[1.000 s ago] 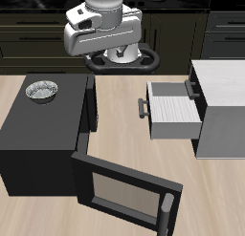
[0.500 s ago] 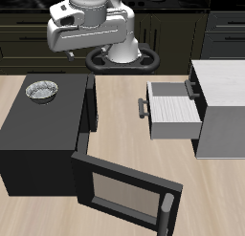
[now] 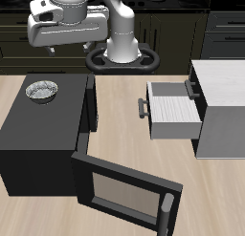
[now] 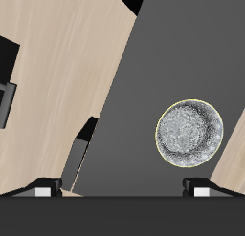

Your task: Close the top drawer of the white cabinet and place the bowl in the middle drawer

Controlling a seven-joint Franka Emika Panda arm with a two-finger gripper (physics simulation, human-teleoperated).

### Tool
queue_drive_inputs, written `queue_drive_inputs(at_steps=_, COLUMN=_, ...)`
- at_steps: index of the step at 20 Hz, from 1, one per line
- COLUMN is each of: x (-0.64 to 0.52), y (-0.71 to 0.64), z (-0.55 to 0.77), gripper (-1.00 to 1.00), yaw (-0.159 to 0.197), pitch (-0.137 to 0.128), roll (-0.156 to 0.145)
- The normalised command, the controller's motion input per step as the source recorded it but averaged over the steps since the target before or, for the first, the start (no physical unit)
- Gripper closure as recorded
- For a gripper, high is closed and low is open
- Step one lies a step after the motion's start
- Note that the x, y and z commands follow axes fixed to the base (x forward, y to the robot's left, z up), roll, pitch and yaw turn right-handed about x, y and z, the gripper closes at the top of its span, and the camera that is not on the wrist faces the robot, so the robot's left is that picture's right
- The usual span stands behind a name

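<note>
Your bowl point(image 3: 41, 90) sits upright, mouth up, on top of the black box point(image 3: 43, 135), near its back corner with bare top around it. The gripper point(image 4: 122, 185) hangs above, fingers apart and empty. The middle drawer point(image 3: 174, 110) (handle toward the box) stands pulled out of the white cabinet point(image 3: 226, 106).

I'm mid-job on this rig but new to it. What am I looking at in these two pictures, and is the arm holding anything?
The grey-white machine is a robot arm in a simulator. One picture looks down on the table from outside. The other comes from a camera on the gripper, looking straight down. The bowl sits on top of a black box whose windowed door hangs open. The white cabinet has one drawer pulled out. The two fingers stand apart with nothing between them, so nothing is held. The gripper hovers above the bowl.
</note>
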Motion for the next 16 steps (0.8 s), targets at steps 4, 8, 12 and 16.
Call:
queue_drive_inputs(at_steps=4, x=-0.07, y=-0.3, z=0.15, gripper=-1.0, yaw=-0.017, pitch=-0.01, roll=0.03)
queue_drive_inputs(at_steps=8, x=-0.05, y=-0.51, z=0.21, gripper=-1.0, yaw=-0.023, pitch=-0.051, roll=-0.041)
queue_drive_inputs(at_steps=12, x=-0.04, y=-0.51, z=0.15, gripper=-1.0, yaw=-0.039, pitch=-0.087, roll=-0.065)
queue_drive_inputs(at_steps=16, x=-0.05, y=-0.38, z=0.15, gripper=-1.0, yaw=-0.053, pitch=-0.099, roll=-0.037)
